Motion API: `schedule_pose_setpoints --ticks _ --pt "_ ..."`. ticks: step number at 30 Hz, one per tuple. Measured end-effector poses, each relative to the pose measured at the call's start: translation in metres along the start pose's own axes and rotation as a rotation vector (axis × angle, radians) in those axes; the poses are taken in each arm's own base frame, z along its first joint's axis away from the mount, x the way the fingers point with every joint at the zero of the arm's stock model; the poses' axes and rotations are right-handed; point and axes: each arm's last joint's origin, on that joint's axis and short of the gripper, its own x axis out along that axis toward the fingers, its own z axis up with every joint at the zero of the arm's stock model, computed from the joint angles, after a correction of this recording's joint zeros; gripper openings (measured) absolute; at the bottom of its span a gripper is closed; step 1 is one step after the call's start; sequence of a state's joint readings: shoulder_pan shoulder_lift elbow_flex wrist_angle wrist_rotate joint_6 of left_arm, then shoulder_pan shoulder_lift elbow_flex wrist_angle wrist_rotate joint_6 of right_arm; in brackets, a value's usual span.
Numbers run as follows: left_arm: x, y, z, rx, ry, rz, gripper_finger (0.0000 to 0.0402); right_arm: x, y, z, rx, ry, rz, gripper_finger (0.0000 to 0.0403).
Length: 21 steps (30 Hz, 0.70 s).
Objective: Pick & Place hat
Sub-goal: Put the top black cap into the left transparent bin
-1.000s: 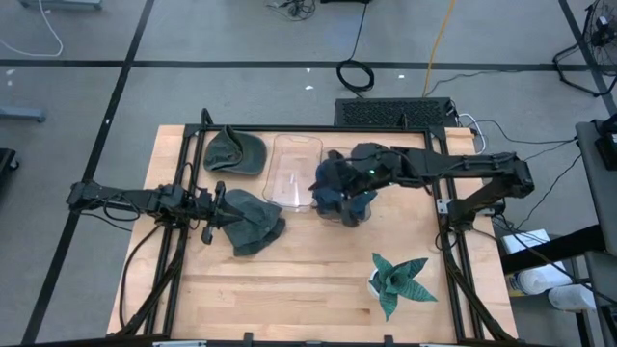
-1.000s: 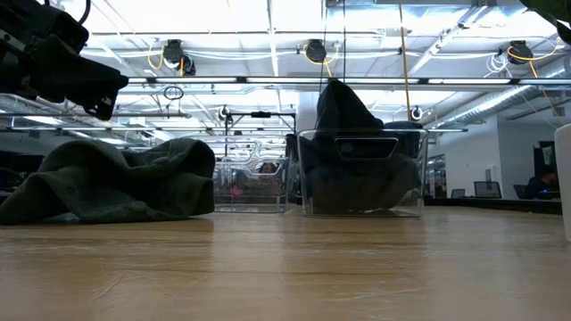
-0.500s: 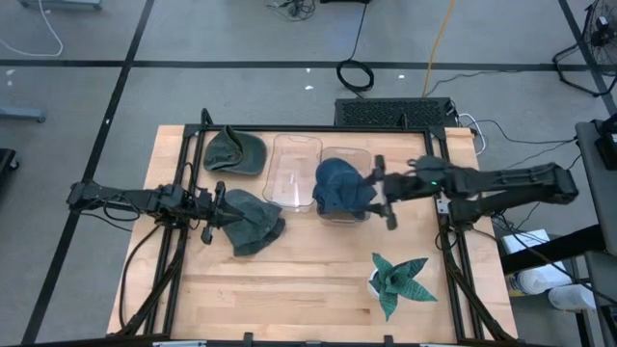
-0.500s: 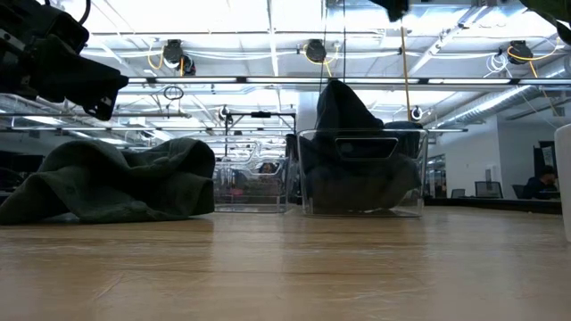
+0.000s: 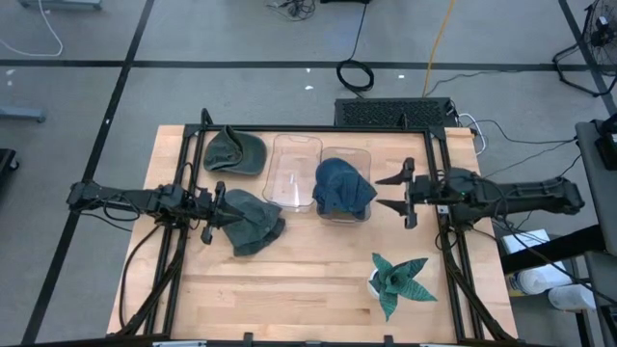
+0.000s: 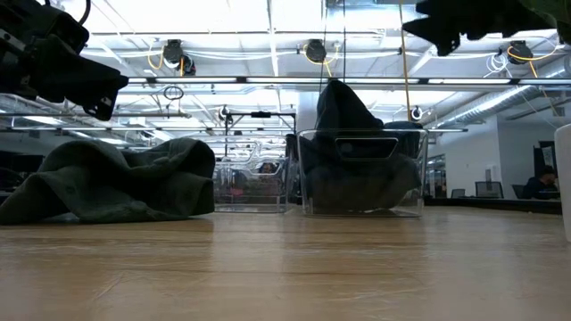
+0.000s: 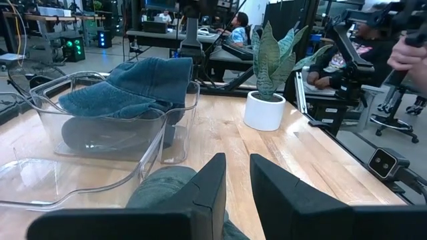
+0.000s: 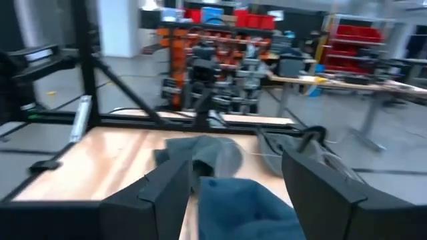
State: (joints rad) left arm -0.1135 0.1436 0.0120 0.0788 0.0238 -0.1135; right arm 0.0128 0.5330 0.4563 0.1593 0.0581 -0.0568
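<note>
Gaping wide, the right claw (image 5: 398,192) is held empty beside the bin (image 5: 359,214) containing the blue hat (image 5: 341,187). A green hat (image 5: 253,220) is below the left claw (image 5: 224,209).

Potted plant (image 5: 398,279) in a white pot near the wooden table's (image 5: 308,289) front right corner; black mat (image 5: 393,113) just beyond its far edge.
</note>
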Motion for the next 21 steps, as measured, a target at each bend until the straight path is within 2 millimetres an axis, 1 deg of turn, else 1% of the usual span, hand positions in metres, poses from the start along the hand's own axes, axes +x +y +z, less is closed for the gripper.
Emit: schedule_pose_setpoints --ticks 8,21 --pt "0.000 0.000 0.000 0.000 0.000 0.000 0.0077 -0.011 -0.002 -0.033 -0.003 0.033 -0.127 0.0222" --pt "0.000 0.000 0.000 0.000 0.000 0.000 0.0077 -0.019 0.000 -0.078 -0.005 -0.014 -0.127 0.0222"
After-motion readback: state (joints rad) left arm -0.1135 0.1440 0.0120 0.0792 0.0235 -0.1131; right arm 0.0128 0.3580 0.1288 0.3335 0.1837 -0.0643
